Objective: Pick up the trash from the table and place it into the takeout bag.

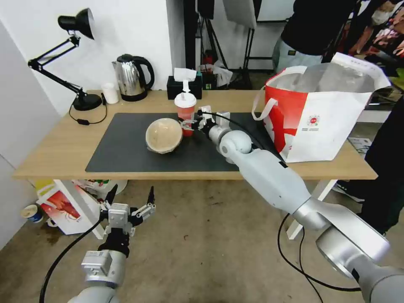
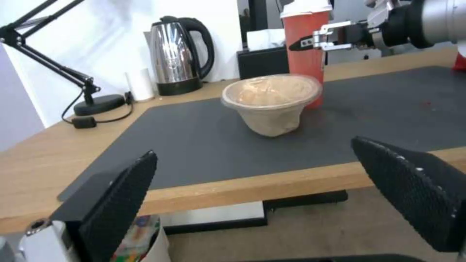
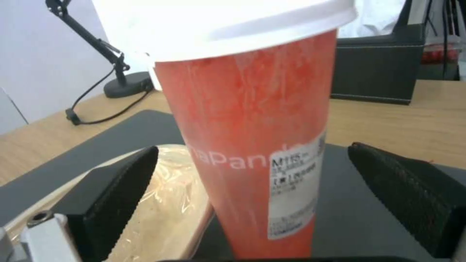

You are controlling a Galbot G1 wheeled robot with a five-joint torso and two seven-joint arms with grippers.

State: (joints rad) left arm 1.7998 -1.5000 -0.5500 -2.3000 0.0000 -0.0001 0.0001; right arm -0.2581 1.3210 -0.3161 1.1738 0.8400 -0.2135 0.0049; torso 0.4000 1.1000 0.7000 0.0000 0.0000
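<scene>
A red drink cup (image 1: 185, 110) with a white lid stands upright on the table's (image 1: 63, 147) dark mat, right beside a beige paper bowl (image 1: 164, 135) covered with film. My right gripper (image 1: 185, 124) is open at the cup's lower half. In the right wrist view its fingers (image 3: 111, 196) stand either side of the cup (image 3: 252, 145) with a small gap. The left wrist view shows the bowl (image 2: 272, 102), the cup (image 2: 303, 43) and the right gripper (image 2: 311, 40). The white and red takeout bag (image 1: 320, 113) stands open at the table's right end. My left gripper (image 1: 128, 202) is held open in front of the table's front edge.
A steel kettle (image 1: 134, 75), a black desk lamp (image 1: 80, 63), a small white cup (image 1: 110, 92) and a black tissue box (image 1: 184, 86) line the table's back edge. A crayfish-print carton (image 1: 67, 206) sits on the floor under the table. People stand behind and right of the bag.
</scene>
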